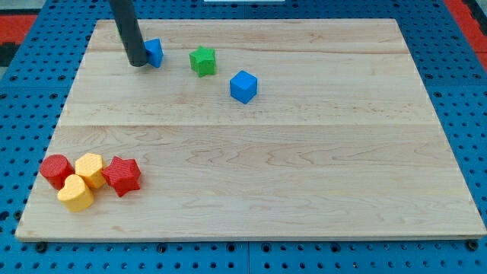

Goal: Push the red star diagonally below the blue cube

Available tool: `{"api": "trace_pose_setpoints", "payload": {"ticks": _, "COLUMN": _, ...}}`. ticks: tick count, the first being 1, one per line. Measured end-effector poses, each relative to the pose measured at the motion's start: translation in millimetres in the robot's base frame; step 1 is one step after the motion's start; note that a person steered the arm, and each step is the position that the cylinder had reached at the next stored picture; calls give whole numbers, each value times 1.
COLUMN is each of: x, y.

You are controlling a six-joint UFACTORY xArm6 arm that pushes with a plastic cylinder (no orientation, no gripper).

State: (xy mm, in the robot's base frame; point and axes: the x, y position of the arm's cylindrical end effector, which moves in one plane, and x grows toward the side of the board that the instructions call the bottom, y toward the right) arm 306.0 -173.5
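Seven blocks: counted on one wooden board (304, 175), set on a blue pegboard (472, 114) that shows on all sides.
Board: pale planks, wider toward the view's bottom; all four edges in sight.
Open room: the whole right half and the centre carry no blocks; wide bare wood lies between the bottom-left cluster and the upper group.
Rod: dark, straight, entering from the view's top left and leaning slightly to the right as it descends.
My tip (138, 64): on the board near its top-left corner, touching or just beside the left face of a small blue block (155, 52); that block's shape is a triangular prism. A bare rod end, with nothing to open or close, holding nothing.
Blue cube (243, 86): upper middle, clear of all edges.
Green star (202, 60): near the blue cube, up and to its left.
Red star (122, 175): bottom left, well apart from the blue cube, touching a yellow block (90, 169).
Yellow heart (75, 193): closest to the bottom edge.
Red cylinder (55, 170): closest to the left edge.
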Motion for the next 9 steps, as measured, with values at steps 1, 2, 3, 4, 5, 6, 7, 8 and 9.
{"api": "trace_pose_setpoints", "payload": {"ticks": 1, "x": -3, "y": 12}}
{"api": "trace_pose_setpoints", "payload": {"ticks": 2, "x": -8, "y": 13}}
{"api": "trace_pose_setpoints", "payload": {"ticks": 3, "x": -22, "y": 14}}
{"api": "trace_pose_setpoints", "payload": {"ticks": 4, "x": 40, "y": 16}}
{"api": "trace_pose_setpoints", "payload": {"ticks": 5, "x": 102, "y": -27}}
{"api": "trace_pose_setpoints", "payload": {"ticks": 6, "x": 168, "y": -128}}
{"api": "trace_pose_setpoints", "payload": {"ticks": 7, "x": 174, "y": -131}}
{"api": "trace_pose_setpoints", "payload": {"ticks": 8, "x": 217, "y": -123}}
{"api": "trace_pose_setpoints", "payload": {"ticks": 9, "x": 259, "y": -102}}
